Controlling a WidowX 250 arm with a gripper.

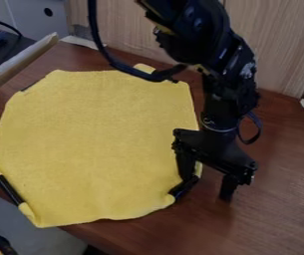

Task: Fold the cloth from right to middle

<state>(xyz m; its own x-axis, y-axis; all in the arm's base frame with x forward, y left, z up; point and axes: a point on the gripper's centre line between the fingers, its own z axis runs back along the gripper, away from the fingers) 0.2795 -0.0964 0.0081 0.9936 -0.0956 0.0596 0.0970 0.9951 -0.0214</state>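
Note:
The black gripper (pixel 207 182) hangs at the lower right edge of the yellow cloth (pixel 97 144), its two fingers spread apart. One finger is over the cloth's right edge, close to a black piece at the lower right corner; whether it touches the cloth I cannot tell. The other finger stands to the right, over bare table. The cloth lies mostly flat, with its corners turned in and small folds at the lower left and lower right.
Brown wooden table (pixel 280 194) extends right of the cloth. A wooden panel (pixel 280 45) rises behind. A pale rail (pixel 18 64) slants at the upper left. Another black piece (pixel 9 190) sits at the cloth's lower left edge.

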